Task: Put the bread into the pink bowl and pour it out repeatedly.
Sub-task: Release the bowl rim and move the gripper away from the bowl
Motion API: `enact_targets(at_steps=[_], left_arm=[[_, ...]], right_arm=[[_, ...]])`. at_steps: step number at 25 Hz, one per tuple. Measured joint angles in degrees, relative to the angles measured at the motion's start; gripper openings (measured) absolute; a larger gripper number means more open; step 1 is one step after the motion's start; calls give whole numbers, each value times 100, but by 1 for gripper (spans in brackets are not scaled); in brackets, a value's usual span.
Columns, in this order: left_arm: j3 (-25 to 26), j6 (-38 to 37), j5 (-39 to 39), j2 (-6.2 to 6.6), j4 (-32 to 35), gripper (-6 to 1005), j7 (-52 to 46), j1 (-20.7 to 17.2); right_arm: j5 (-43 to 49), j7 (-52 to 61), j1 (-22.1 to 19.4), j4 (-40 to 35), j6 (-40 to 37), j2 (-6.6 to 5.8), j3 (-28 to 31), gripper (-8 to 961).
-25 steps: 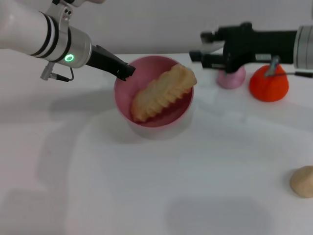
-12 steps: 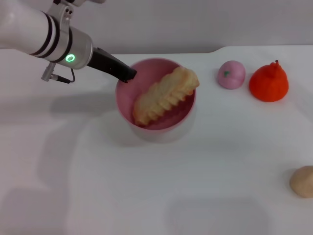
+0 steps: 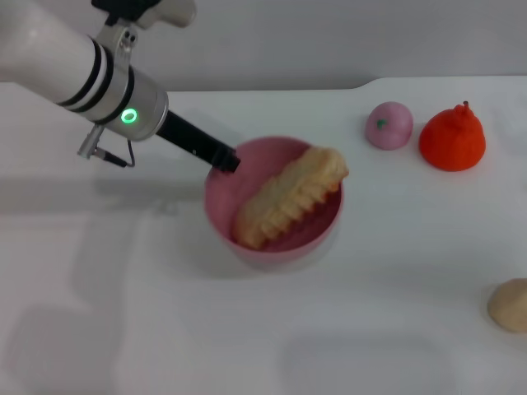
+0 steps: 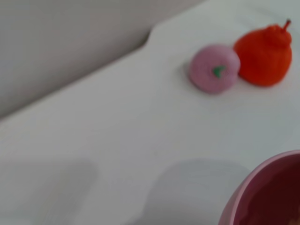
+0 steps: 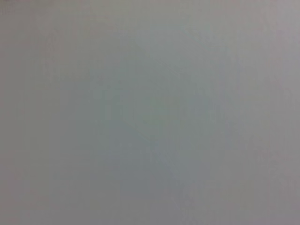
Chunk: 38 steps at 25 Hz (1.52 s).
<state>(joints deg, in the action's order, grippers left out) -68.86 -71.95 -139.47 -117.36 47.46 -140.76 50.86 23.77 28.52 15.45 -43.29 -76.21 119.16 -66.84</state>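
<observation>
The pink bowl [image 3: 221, 207] is held up above mid-table, leaning slightly, and its rim also shows in the left wrist view [image 4: 262, 187]. The bread [image 3: 290, 197], a ridged pale tan loaf, lies slantwise inside it with its far end resting over the rim on the right. My left gripper [image 3: 226, 159] reaches in from the upper left and is shut on the bowl's far-left rim. My right gripper is in neither the head view nor the left wrist view, and the right wrist view shows only plain grey.
A small pink ball [image 3: 389, 125] and an orange pear-shaped toy [image 3: 451, 137] stand side by side at the back right; both also show in the left wrist view, the ball [image 4: 214, 68] and the toy [image 4: 265, 55]. A beige lump [image 3: 510, 304] lies at the right edge.
The right arm has drawn back out of the head view. My left gripper has carried the bowl, with the bread in it, nearer to me and a little to the right.
</observation>
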Motion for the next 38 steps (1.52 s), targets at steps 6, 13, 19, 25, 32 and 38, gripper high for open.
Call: enact_targets(at_steps=[6,13,19,25,32,38], left_arm=[[-40,-138,-321,-19,-174,83,-272,59],[-12,50,-335,-16,-322,87,-281,-55],[-14,229,-441,-4,-346,90,-284,-195],[7,329,-545,0,-399,93,-286,-229],[5,376,-574,-1,-479,97,-272,-212],[-18,351,-590,-1,-454,100,-264,-177]], right_arm=[[-38,-332,101,284,-40,-33,28,552],[-32,-400,270,417,-41,-47,19,552],[-14,-401,352,449,-32,-52,20,552],[-12,-400,395,458,-9,-51,25,552],[-12,-400,416,463,11,-50,33,552],[-12,-396,463,528,27,-56,41,548]])
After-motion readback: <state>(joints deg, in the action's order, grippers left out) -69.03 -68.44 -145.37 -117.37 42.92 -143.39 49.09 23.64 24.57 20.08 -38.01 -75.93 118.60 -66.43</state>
